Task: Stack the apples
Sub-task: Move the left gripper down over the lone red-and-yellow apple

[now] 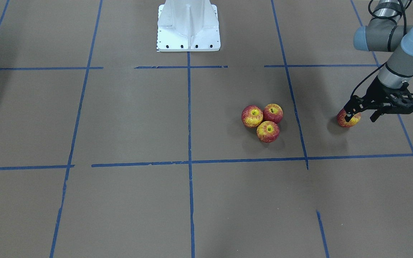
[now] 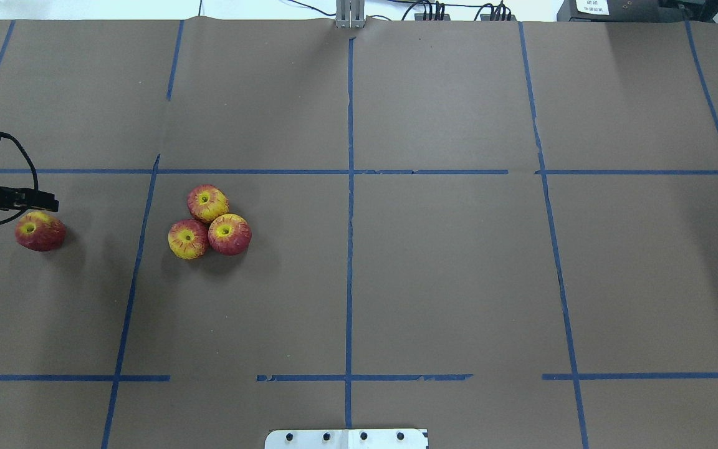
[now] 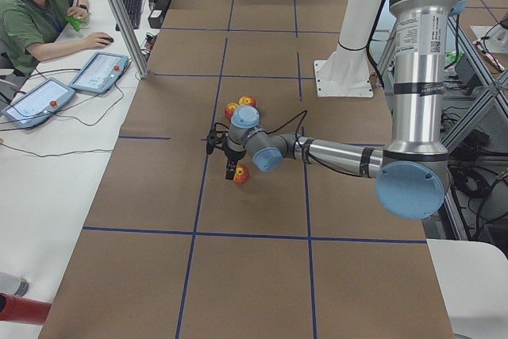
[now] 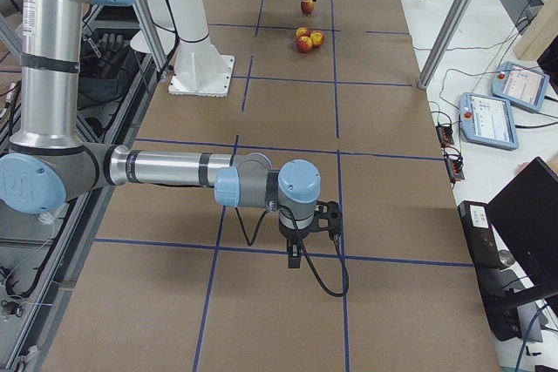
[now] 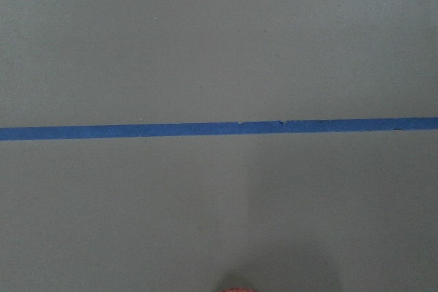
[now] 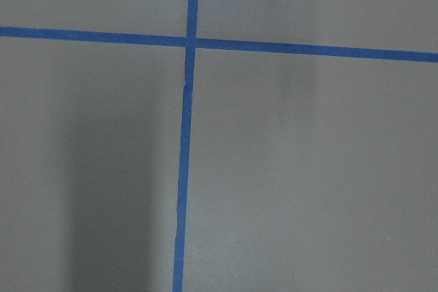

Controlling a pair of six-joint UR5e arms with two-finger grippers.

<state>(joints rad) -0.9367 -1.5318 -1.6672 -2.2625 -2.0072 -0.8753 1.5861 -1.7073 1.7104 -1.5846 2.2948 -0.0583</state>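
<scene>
Three apples (image 1: 252,115) (image 1: 273,113) (image 1: 267,131) sit touching in a flat cluster on the brown table; they also show in the overhead view (image 2: 207,202). A fourth apple (image 1: 349,120) (image 2: 40,231) lies alone on the table toward the robot's left. My left gripper (image 1: 361,116) is open just over this apple, and one finger (image 1: 350,106) overlaps it; I cannot tell if they touch. The left wrist view shows only a red sliver of that apple (image 5: 236,289). My right gripper (image 4: 301,250) hovers far from the apples, and it is open.
The white robot base (image 1: 188,25) stands at the table's back middle. Blue tape lines (image 2: 349,171) grid the brown surface. An operator (image 3: 32,13) with tablets (image 3: 99,73) sits at a side desk.
</scene>
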